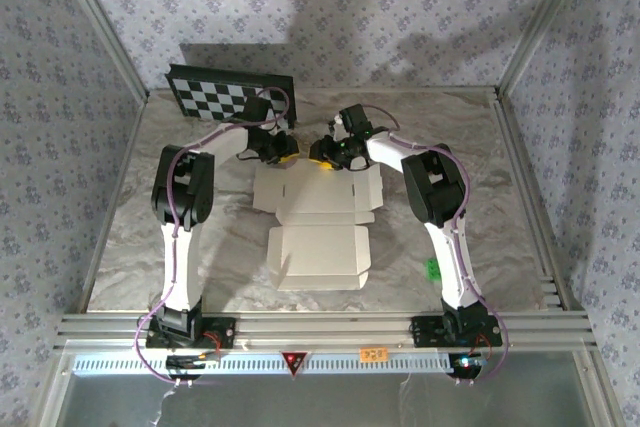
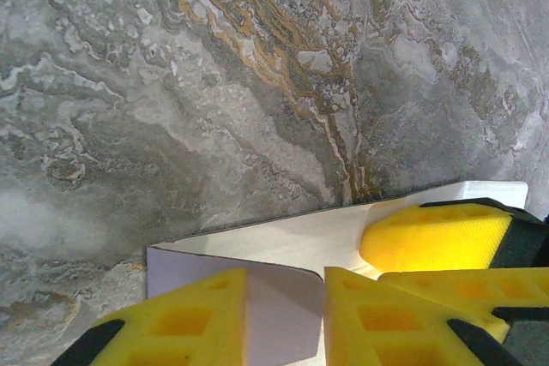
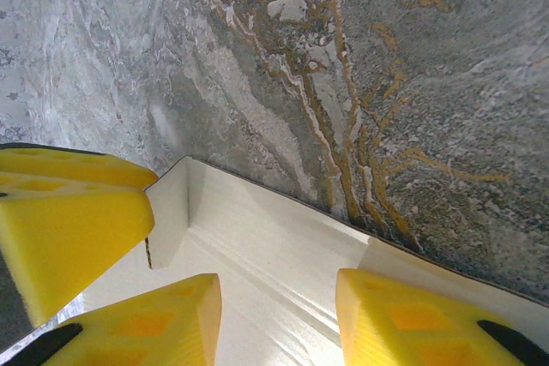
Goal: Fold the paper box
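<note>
The paper box (image 1: 318,217) lies partly folded in the middle of the marble table, a white sheet with flaps. Both grippers meet at its far edge. My left gripper (image 1: 284,154) hangs over the far left corner. In the left wrist view a pale-lavender flap (image 2: 274,306) stands in the gap of the left gripper (image 2: 286,315), whose yellow fingers are still apart. My right gripper (image 1: 322,155) is beside it. The right gripper (image 3: 279,319) is open over the box's white panel (image 3: 274,255), with the raised far wall (image 3: 283,203) just beyond.
A black-and-white checkerboard panel (image 1: 228,97) leans at the back left. A small green object (image 1: 433,268) lies beside the right arm. Patterned walls close in the table on three sides, and a metal rail (image 1: 320,327) runs along the near edge.
</note>
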`<act>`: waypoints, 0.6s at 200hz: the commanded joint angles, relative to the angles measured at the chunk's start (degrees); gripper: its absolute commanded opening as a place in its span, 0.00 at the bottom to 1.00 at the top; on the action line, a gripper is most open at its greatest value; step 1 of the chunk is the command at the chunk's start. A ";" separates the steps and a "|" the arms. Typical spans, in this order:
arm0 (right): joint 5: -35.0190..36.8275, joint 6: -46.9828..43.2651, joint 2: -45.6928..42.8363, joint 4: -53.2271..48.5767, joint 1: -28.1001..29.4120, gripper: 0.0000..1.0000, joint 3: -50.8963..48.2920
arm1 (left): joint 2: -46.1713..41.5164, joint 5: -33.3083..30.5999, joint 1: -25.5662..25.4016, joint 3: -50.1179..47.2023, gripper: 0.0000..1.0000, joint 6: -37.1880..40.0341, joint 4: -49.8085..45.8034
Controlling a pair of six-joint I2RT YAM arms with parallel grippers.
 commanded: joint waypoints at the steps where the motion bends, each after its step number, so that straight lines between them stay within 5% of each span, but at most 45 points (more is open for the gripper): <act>1: 1.08 -0.07 1.39 -4.54 0.21 0.41 -2.28 | 2.10 2.42 -0.79 -1.56 0.27 -0.54 0.81; 44: 1.17 0.08 1.24 -4.15 0.08 0.43 -2.99 | 2.15 1.90 -0.79 -4.34 0.40 -0.61 2.36; 120: 1.35 0.25 1.00 -3.66 0.16 0.43 -3.84 | 2.94 0.69 -1.05 -6.05 0.41 -0.63 3.01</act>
